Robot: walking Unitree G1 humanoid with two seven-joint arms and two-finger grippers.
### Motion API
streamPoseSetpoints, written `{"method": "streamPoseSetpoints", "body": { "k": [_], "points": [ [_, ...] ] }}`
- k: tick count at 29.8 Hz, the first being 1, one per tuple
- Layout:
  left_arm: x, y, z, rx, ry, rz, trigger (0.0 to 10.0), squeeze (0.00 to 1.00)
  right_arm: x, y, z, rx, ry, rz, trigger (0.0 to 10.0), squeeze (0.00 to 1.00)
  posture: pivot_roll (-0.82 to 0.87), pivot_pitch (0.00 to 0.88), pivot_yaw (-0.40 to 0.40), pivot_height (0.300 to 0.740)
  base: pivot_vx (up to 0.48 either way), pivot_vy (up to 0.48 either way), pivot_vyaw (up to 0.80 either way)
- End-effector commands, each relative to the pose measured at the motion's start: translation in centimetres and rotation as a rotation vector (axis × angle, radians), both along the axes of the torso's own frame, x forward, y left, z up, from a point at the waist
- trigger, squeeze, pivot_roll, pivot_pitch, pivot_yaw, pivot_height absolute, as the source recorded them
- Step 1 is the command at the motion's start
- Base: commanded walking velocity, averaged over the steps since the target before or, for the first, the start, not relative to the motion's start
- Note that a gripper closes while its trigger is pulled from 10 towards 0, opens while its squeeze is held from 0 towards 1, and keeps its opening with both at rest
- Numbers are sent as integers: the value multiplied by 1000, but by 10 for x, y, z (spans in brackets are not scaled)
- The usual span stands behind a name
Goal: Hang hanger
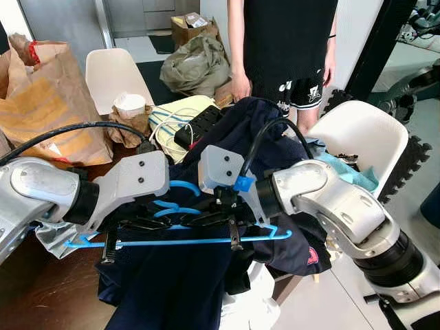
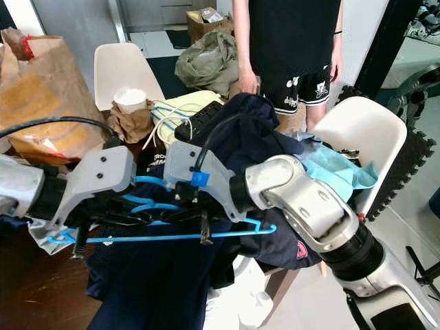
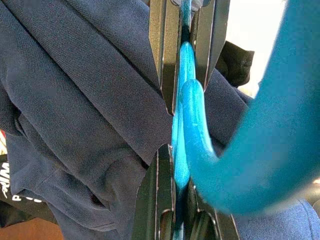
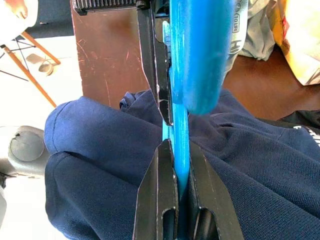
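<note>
Left eye view: a crumpled brown paper bag (image 1: 41, 103) stands on the dark wooden table (image 1: 41, 289) at my far left, its top folded over so I cannot tell what is inside. Near it sits a white paper cup (image 1: 129, 105) wrapped in brown paper, its contents out of sight, and a cardboard box (image 1: 189, 27) rests on the floor behind a grey-green sack (image 1: 196, 65).

The hanger (image 1: 185, 237) is bright blue plastic, thin, with a straight bottom bar and a curved hook (image 1: 180, 187). It hangs in front of my chest over a heap of navy clothing (image 1: 172, 289) that spills off the table edge. Its long axis runs level from my left to my right, and the hook rises near the middle.

My left gripper (image 3: 181, 100) is pressed together on the hanger, blue plastic squeezed between the black fingers (image 3: 160, 65). My right gripper (image 4: 175, 145) pinches the same hanger, fingers (image 4: 157, 200) tight against the blue strip.

A person (image 1: 289, 48) in dark shorts stands beyond the table, beside a white chair (image 1: 364, 144).
</note>
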State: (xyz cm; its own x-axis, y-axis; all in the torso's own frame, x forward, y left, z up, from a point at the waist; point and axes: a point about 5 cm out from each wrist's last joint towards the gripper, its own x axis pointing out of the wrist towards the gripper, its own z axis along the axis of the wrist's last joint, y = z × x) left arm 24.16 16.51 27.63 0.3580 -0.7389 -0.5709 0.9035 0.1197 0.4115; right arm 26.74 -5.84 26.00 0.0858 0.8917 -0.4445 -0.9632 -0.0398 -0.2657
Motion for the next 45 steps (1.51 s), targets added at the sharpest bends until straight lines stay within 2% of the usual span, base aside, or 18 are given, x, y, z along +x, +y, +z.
{"method": "streamPoseSetpoints", "body": {
  "k": [1, 2, 3, 4, 10, 17, 20, 24, 27, 31, 33, 34, 35, 38, 42, 43, 44, 45],
  "points": [
    [1, -3, -1, 3, -15, -11, 10000, 0, 0, 0, -1, 3, 5, -11, 0, 0, -2, 69, -18, 740, 0, 0, 0],
    [0, -3, 0, -6, -7, -13, 10000, 204, 1, 0, -1, 2, 0, -17, 0, 0, 0, 72, -18, 740, 0, 0, 0],
    [0, -3, 0, -6, -7, -13, 10000, 204, 1, 0, -1, 2, 0, -17, 0, 0, 0, 72, -18, 740, 0, 0, 0],
    [-1, -3, 2, -13, 0, -17, 10000, 1000, 2, 0, 0, 4, -3, -22, 0, 0, 1, 72, -19, 740, 0, 0, 0],
    [-7, -4, 8, -47, 29, -43, 10000, 1000, 4, 1, 2, 20, -8, -30, 0, 0, 2, 77, -19, 740, 0, 0, 0],
    [-18, 37, 24, -24, 21, 81, 10000, 1000, 16, -13, 1, 40, -17, -144, 0, 0, -12, 79, -15, 740, 0, 0, 0],
    [-20, 42, 26, -23, 20, 102, 10000, 1000, 18, -16, 1, 41, -17, -159, 0, 0, -12, 79, -15, 740, 0, 0, 0],
    [-39, 72, 42, -73, 28, 192, 10000, 1000, 23, -32, 6, 95, -9, -213, 0, 0, -4, 73, -16, 740, 0, 0, 0],
    [-46, 89, 55, -138, -20, 270, 10000, 1000, 25, -38, 14, 184, 14, -213, 0, 0, 8, 64, -18, 740, 0, 0, 0],
    [-49, 126, 71, -336, -243, 513, 10000, 1000, 35, -44, 29, 363, 53, -259, 0, 0, 14, 58, -22, 740, 0, 0, 0],
    [-49, 126, 71, -336, -243, 513, 10000, 1000, 35, -44, 29, 363, 53, -259, 0, 0, 14, 58, -22, 740, 0, 0, 0],
    [-49, 135, 67, -381, -286, 601, 10000, 275, 40, -44, 30, 396, 53, -297, 2039, 0, 16, 60, -28, 740, 0, 0, 0],
    [-49, 141, 62, -405, -321, 667, 10000, 0, 44, -43, 32, 431, 63, -324, 9529, 0, 17, 61, -32, 740, 0, 0, 0],
    [-43, 155, 49, -567, -440, 881, 10000, 0, 50, -35, 36, 528, 77, -368, 10000, 0, 28, 65, -40, 740, 0, 0, 0],
    [-39, 158, 43, -636, -492, 963, 10000, 0, 51, -29, 37, 555, 66, -369, 10000, 0, 32, 66, -43, 740, 0, 0, 222],
    [-28, 159, 25, -677, -568, 1125, 10000, 0, 51, -19, 36, 616, 77, -378, 10000, 0, 46, 70, -49, 740, 0, 0, 800],
    [-28, 159, 25, -677, -568, 1125, 10000, 0, 51, -19, 36, 616, 77, -378, 10000, 0, 46, 70, -49, 740, 0, 0, 800],
    [-20, 154, 8, -681, -603, 1226, 10000, 0, 52, -12, 35, 676, 104, -386, 10000, 0, 44, 72, -49, 740, 0, 0, 800]
  ]
}}
